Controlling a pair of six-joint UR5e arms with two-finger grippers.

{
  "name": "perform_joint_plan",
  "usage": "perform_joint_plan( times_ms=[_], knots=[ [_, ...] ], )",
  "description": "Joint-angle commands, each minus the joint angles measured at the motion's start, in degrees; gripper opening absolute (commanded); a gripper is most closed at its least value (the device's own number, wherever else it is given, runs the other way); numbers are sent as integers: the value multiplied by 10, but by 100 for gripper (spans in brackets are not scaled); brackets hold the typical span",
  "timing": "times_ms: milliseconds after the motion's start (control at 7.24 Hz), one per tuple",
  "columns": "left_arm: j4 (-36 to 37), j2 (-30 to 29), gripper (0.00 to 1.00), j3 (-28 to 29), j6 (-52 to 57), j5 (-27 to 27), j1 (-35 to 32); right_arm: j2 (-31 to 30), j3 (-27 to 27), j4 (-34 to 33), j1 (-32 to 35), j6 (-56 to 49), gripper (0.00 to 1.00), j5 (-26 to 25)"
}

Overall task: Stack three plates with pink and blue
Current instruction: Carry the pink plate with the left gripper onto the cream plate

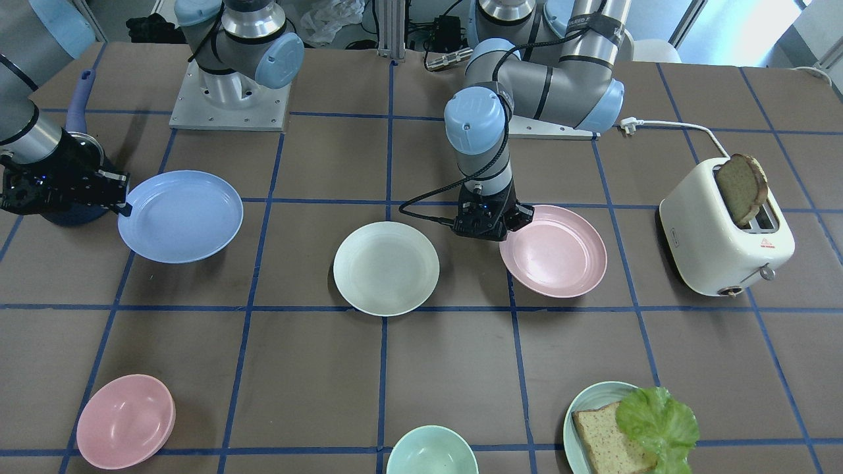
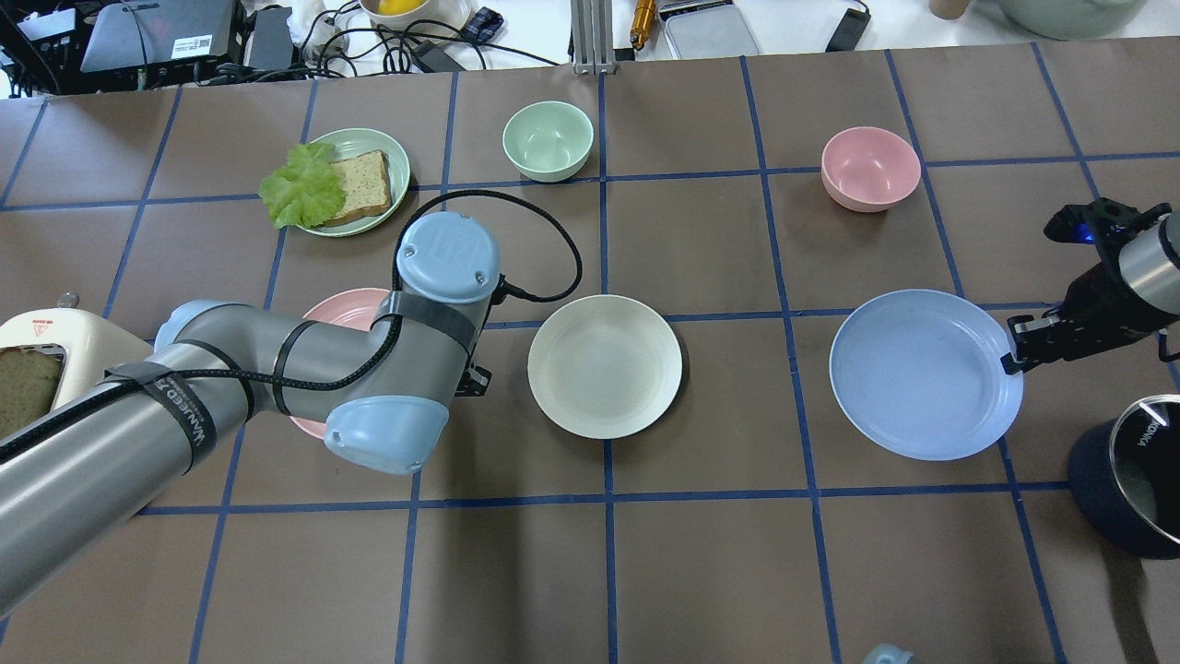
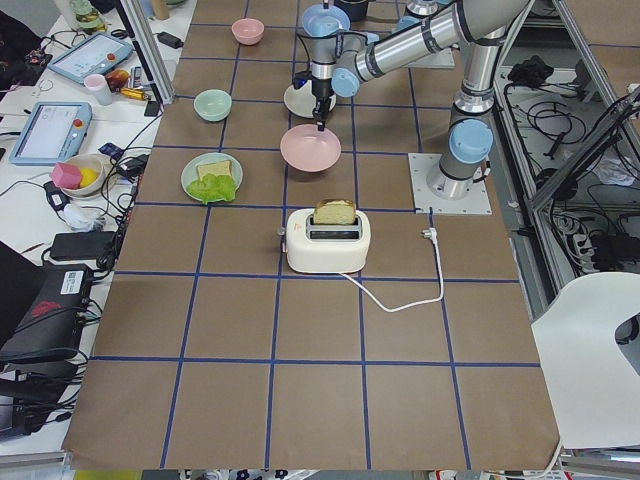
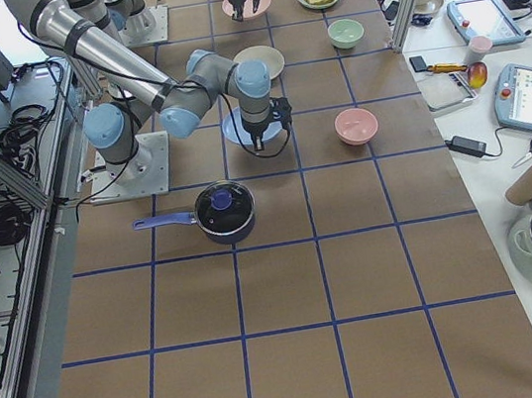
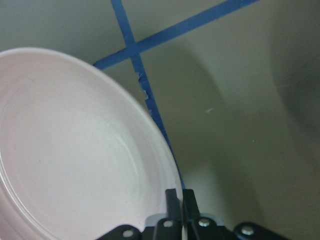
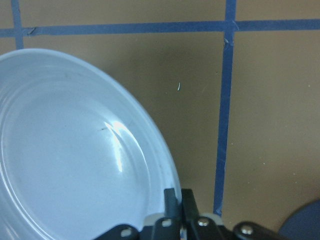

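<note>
While inside left gripper [image 5: 180, 194], pink plate [image 5: 75, 150]

The pink plate [image 1: 560, 253], blue plate [image 1: 181, 217] and cream plate [image 1: 386, 268] look like smooth plastic. The table cover [image 1: 448, 375] is dull brown paper crossed by blue tape lines [image 1: 691, 308]; the toaster [image 1: 714, 247] has a glossy cream plastic shell.

Bright, even light, soft shadows — glare streak on the blue plate [image 6: 80, 150], wrist views slightly blurred.
</note>
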Motion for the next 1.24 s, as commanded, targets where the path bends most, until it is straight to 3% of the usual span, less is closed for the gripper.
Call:
perform_joint_plan(
  times_ms=[0, 415, 1106],
  knots=[
    [-87, -31, 0, 92, -64, -2, -40, 0, -7, 3, 0, 0, 0, 0],
    [-172, -93, 0, 203, -172, -6, -106, 4, -11, 2, 0, -1, 0, 2],
    [-216, -220, 0, 353, -324, -61, -180, 9, -11, 1, 0, -2, 0, 2]
  ],
)
